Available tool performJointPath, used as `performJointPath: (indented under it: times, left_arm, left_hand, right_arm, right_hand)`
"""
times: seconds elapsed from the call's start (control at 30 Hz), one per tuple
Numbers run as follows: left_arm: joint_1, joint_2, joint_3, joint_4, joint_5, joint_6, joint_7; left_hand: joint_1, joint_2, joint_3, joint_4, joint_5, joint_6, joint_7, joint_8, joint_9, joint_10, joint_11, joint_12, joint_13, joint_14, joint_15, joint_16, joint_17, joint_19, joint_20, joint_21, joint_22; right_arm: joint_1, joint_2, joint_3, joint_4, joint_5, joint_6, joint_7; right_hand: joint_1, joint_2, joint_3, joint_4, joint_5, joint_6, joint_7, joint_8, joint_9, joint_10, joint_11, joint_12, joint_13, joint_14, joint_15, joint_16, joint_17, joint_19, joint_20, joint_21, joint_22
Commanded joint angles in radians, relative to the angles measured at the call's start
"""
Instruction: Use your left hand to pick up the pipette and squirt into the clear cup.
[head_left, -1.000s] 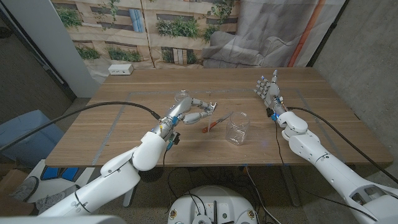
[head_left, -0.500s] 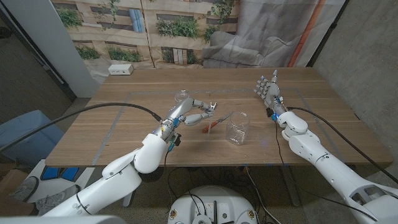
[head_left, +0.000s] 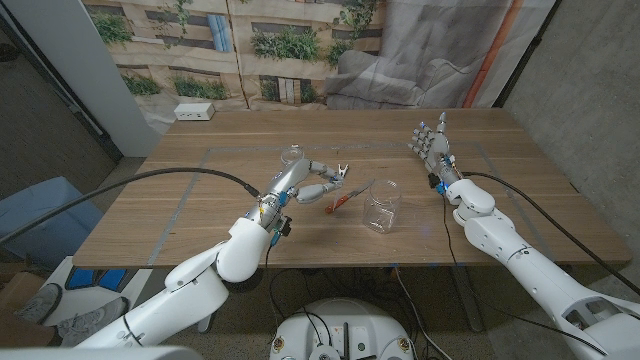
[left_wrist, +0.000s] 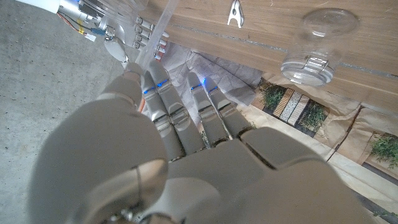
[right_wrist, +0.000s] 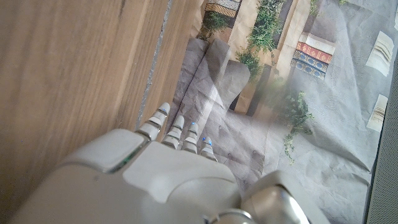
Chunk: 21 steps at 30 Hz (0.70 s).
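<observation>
Taking the clear cup (head_left: 382, 204) as the landmark, I go from the robot's left side to its right. Far to the left of the cup, near the back edge of the wooden table (head_left: 180, 200), there is a small white box (head_left: 194, 112). Closer, to the left of the cup and a little behind it, a glass jar (head_left: 292, 156) stands just behind the left hand.

The left hand (head_left: 312, 180) is just to the left of the cup. Its fingers (head_left: 330, 170) reach toward the cup and seem to close on the upper end of the pipette (head_left: 343, 198). In the left wrist view a clear tube (left_wrist: 151, 34) passes along the fingers, so I judge that the hand grips the pipette, although the contact itself is small in the picture. The pipette lies slanted between the hand and the cup, with its clear end low toward the table; I cannot tell if this end touches the wood. It is beside the cup, not over its opening.

To the right of the cup and well apart from it, the right hand (head_left: 431, 145) stands with its fingers spread upward and holds nothing.

The step in hand, as I judge, is grasping the pipette. The next move needs the tip brought above the cup's mouth and pointed down, then a squeeze on the bulb, without pushing the light cup over.
</observation>
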Motion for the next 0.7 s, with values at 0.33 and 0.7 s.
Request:
performJointPath:
  times: [0.33, 0.7]
  left_arm:
    - [0.005, -0.015, 0.003, 0.008, 0.003, 0.017, 0.012]
    - [-0.007, -0.022, 0.014, 0.023, 0.014, 0.007, 0.022]
  left_hand:
    - [0.033, 0.005, 0.003, 0.0, 0.006, 0.041, 0.005, 0.012, 0.004, 0.05, 0.0, 0.012, 0.005, 0.028, -0.153, 0.011, 0.004, 0.019, -0.032, 0.009, 0.001]
    - [0.053, 0.01, 0.002, 0.001, 0.001, 0.055, 0.001, 0.014, 0.004, 0.07, 0.001, 0.014, 0.004, 0.043, -0.158, 0.012, 0.004, 0.028, -0.031, 0.013, 0.001]
  right_arm:
    - [0.0, 0.0, 0.0, 0.0, 0.0, 0.0, 0.0]
    - [0.0, 0.0, 0.0, 0.0, 0.0, 0.0, 0.0]
  right_hand:
    - [0.0, 0.058, -0.007, 0.0, 0.006, 0.002, -0.008, 0.007, 0.001, -0.001, -0.005, 0.004, 0.003, -0.007, -0.083, 0.006, 0.005, 0.003, -0.001, 0.007, 0.005]
    - [0.0, 0.058, -0.007, 0.001, 0.006, 0.002, -0.01, 0.007, 0.001, -0.004, -0.004, 0.002, 0.003, -0.008, -0.082, 0.006, 0.005, 0.004, -0.001, 0.007, 0.005]
